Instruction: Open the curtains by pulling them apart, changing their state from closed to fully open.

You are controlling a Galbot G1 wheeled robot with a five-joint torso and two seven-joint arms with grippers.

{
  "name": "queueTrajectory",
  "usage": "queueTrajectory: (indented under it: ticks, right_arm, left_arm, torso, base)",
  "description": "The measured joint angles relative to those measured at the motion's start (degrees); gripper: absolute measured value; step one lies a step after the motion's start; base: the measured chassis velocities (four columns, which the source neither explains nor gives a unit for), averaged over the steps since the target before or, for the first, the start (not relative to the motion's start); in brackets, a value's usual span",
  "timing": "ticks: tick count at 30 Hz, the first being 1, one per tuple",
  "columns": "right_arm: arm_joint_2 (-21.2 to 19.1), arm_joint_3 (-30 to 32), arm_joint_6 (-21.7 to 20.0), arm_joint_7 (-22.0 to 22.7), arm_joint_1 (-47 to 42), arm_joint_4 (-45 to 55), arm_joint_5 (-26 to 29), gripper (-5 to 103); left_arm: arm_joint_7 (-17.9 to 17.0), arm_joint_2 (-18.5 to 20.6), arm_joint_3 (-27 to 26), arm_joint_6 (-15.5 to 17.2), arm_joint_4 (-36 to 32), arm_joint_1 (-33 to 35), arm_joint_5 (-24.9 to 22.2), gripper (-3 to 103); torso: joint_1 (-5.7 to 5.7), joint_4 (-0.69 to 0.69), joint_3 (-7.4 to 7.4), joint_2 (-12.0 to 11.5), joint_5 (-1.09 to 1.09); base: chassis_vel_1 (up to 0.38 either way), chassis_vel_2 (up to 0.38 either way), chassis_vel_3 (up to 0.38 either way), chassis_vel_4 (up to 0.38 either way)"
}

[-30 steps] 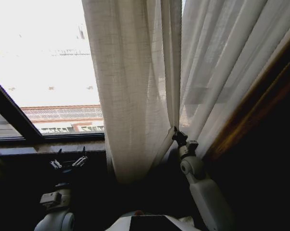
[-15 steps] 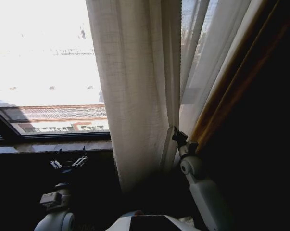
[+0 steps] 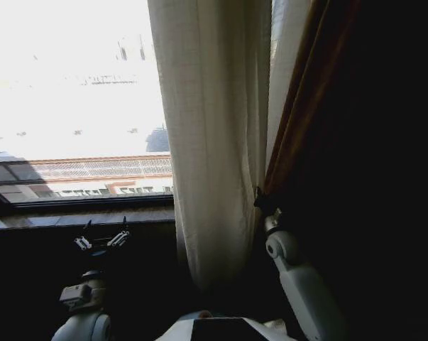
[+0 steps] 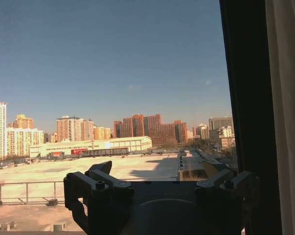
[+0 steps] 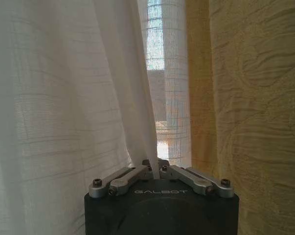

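Curtains (image 3: 214,142) had bunched further rightward against the brown drape (image 3: 299,106), baring more window (image 3: 72,85). Right pincer (image 5: 158,172) was clenched on a sheer fold, dragging it aside. Left pincer (image 3: 101,240) hung released below the sill. Next, probably carrying that last fold fully right.

A room high in a city building: sheer curtains (image 3: 214,142) hang beside a large window (image 3: 72,106) over rooftops and towers (image 4: 137,129).
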Motion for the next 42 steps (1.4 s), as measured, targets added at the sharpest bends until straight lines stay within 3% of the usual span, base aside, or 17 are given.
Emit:
queueTrajectory:
  ticks: [8,17,23,25,26,31,32,34,37,40,42]
  right_arm:
    - [0.3,5.7,-0.3,0.7,1.1,-1.6,1.5,0]
    - [-1.9,11.8,-0.4,2.9,2.1,-4.7,3.2,0]
    - [-2.5,13.8,-2.5,7.6,3.1,-5.9,3.1,-3]
    - [-2.6,13.7,-2.9,7.7,2.5,-5.4,3.0,1]
    - [-2.6,13.3,-2.9,6.2,1.3,-4.0,2.7,12]
    - [-2.2,11.3,-2.8,2.5,-2.2,0.5,0.6,23]
    - [-1.9,10.3,-2.8,2.1,-3.5,2.2,0.1,33]
    - [-1.6,9.6,-2.8,2.0,-4.2,3.3,0.0,33]
    - [-0.5,7.4,-3.4,1.5,-7.7,7.2,-1.0,50]
    - [0.1,6.2,-3.9,0.8,-9.6,9.2,-2.5,55]
    - [1.1,5.1,-3.9,0.3,-11.6,11.3,-5.0,65]
  left_arm:
    - [0.0,0.1,-0.2,-0.1,0.0,0.0,0.0,100]
    - [0.0,-0.1,-0.1,-0.6,0.1,0.2,0.0,100]
    - [0.0,-0.2,0.0,-0.7,0.2,0.2,-0.1,100]
    - [0.0,-0.2,-0.1,-0.7,0.2,0.2,-0.1,100]
    - [0.0,-0.2,-0.1,-0.8,0.1,0.2,-0.1,100]
    - [0.0,-0.3,0.1,-0.8,0.1,0.2,-0.1,100]
    - [0.0,-0.4,0.1,-0.8,0.1,0.2,-0.1,100]
    - [0.0,-0.4,0.1,-0.8,0.0,0.2,-0.1,100]
    - [0.0,-0.4,-0.2,-0.8,-0.1,0.3,-0.3,100]
    - [0.0,-0.3,-0.4,-0.8,-0.1,0.4,-0.4,100]
    - [0.0,-0.3,-0.4,-0.8,-0.1,0.4,-0.5,100]
  torso:
    - [0.00,-0.04,0.00,0.0,0.10]
    - [0.00,-0.03,0.00,0.0,0.05]
    - [-0.01,-0.02,0.00,0.0,0.06]
    - [0.00,-0.04,0.01,0.0,0.09]
    - [0.00,-0.04,0.01,0.0,0.08]
    - [0.00,-0.04,0.00,0.0,0.05]
    - [-0.01,-0.04,0.00,0.0,0.05]
    - [-0.01,-0.03,0.00,0.0,0.05]
    - [0.00,-0.03,0.00,0.0,0.06]
    - [0.00,-0.03,0.00,0.0,0.05]
    - [-0.01,-0.03,0.00,0.0,0.05]
  base:
    - [0.017,0.018,-0.019,-0.018]
    - [0.000,0.000,0.000,0.000]
    - [0.000,0.000,0.000,0.000]
    - [0.000,0.000,0.000,0.000]
    - [0.000,0.000,0.000,0.000]
    - [0.000,0.000,0.000,0.000]
    - [0.000,0.000,0.000,0.000]
    - [0.000,0.000,0.000,0.000]
    - [0.000,0.000,0.000,0.000]
    - [0.000,0.000,0.000,0.000]
    - [0.000,0.000,0.000,0.000]
